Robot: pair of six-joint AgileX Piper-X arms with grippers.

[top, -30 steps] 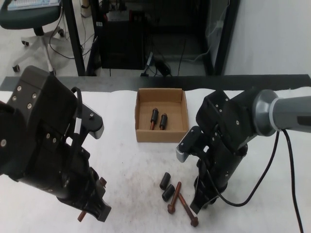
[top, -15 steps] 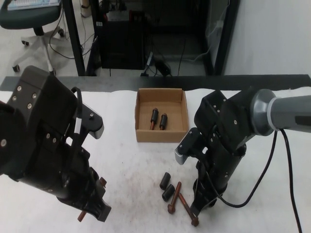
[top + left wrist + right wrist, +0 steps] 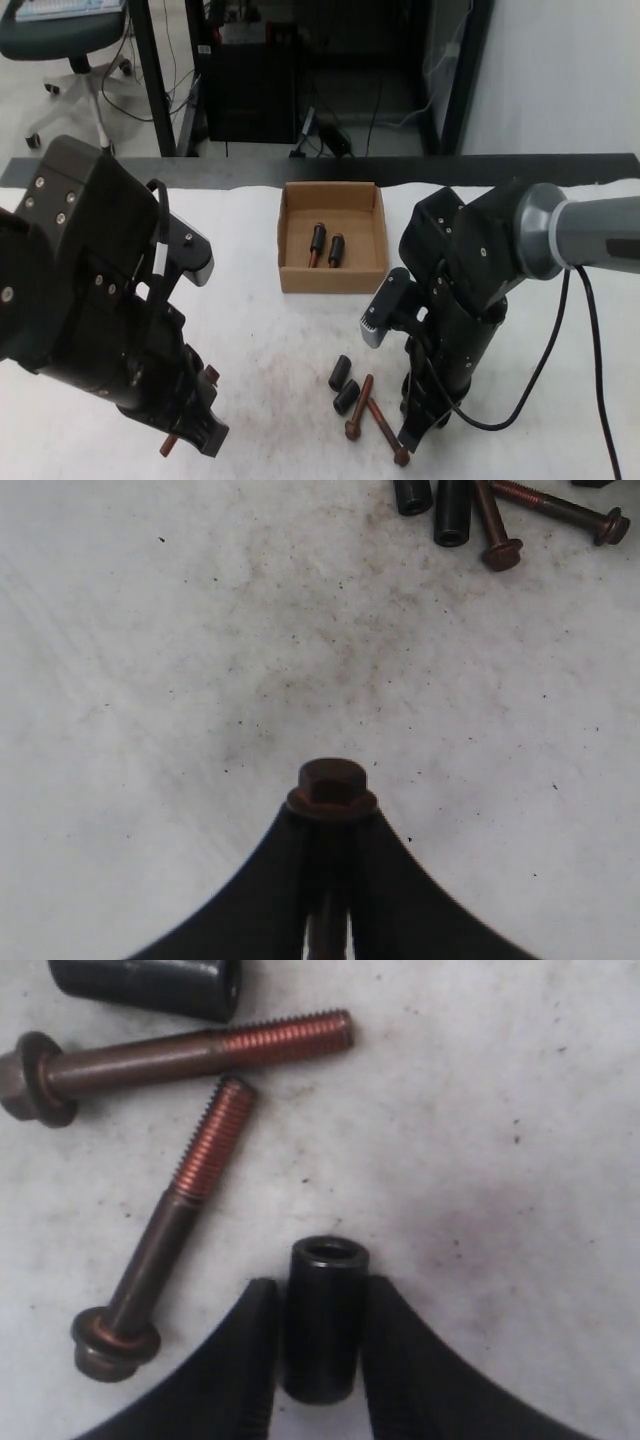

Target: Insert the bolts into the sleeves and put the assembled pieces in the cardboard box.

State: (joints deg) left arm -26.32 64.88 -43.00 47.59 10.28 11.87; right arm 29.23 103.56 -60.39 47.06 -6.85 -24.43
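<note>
1. Left jaws: closing narrowly on a bolt (image 3: 332, 785), pinching the shank just under the flanged head and holding it over the bare surface (image 3: 150, 680), well apart from the loose parts.
2. Right jaws: clamping a sleeve (image 3: 325, 1320) by its sides, with the open bore facing away from the wrist, just beside one spare bolt (image 3: 168, 1225) and near another spare bolt (image 3: 185, 1053).
3. Step in hand (a judgement): joining bolt to sleeve.
   - The sleeve is needing a lift clear of the spare bolts.
   - Both axes are needing to come into one line, so the threaded tip is meeting the bore squarely.
   - The push is wanting to be slow, so neither grip is slipping.
4. Cardboard box (image 3: 333, 278): sitting at the far middle of the surface and carrying two assembled pieces (image 3: 316, 243). Two spare sleeves (image 3: 348, 397) are lying between the box and the right arm's jaws.
5. Hard to make out:
   - The held bolt's threaded end is hiding behind the left jaws.
   - The held sleeve's rear end is lying buried between the right jaws.
   - Whether that sleeve is touching the surface cannot be told.
</note>
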